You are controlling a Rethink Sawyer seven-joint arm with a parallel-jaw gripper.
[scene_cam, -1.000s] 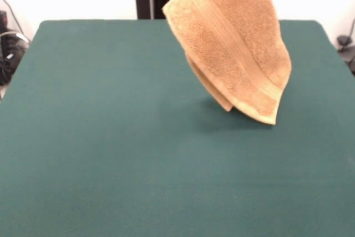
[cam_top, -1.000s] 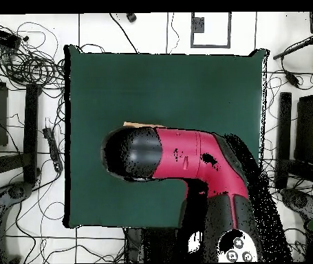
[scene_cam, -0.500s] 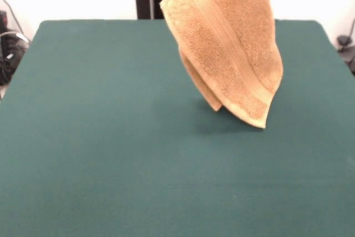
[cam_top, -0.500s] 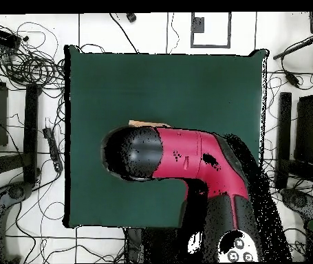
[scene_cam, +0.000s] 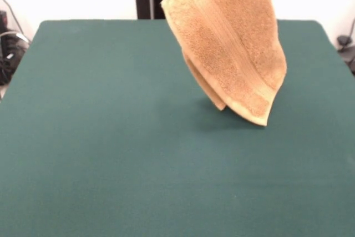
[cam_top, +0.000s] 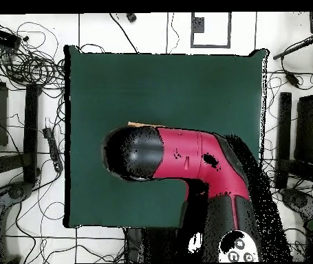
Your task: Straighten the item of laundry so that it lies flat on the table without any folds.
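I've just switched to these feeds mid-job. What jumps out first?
The golden-tan towel hangs in the air above the far half of the green table, doubled over, its lowest corner pointing down over its own shadow. From overhead, the red and black arm covers nearly all of it, and the gripper is not visible.

Golden-tan towel [scene_cam: 230, 43] hanging folded above green table [scene_cam: 111, 137], lowest corner off the cloth, shadow beneath

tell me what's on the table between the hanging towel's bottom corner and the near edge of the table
Nothing: in the front view that stretch of the table is bare green cloth below the towel, apart from the towel's shadow just beneath its lowest corner.
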